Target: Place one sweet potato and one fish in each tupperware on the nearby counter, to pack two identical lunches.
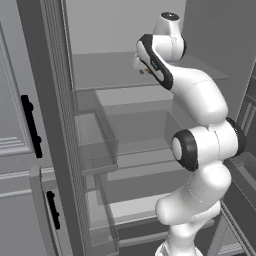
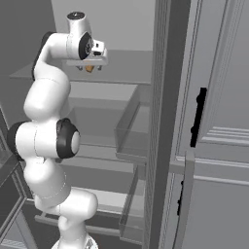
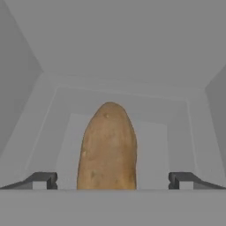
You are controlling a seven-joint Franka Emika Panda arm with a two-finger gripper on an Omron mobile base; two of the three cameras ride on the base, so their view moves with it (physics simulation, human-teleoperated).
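Gripper (image 3: 113, 181), jaws wide, straddles the sweet potato (image 3: 107, 148) on the fridge shelf (image 3: 176, 114); it should advance farther, centred, before closing.

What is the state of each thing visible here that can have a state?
gripper: jaws open wide, one each side of the sweet potato, not closed on it.
sweet potato: lying on the fridge shelf, not held.
fridge door: open.

Grey fridge shelf (image 3: 176, 145), one sweet potato (image 3: 108, 148) lying lengthwise on it, about midway back
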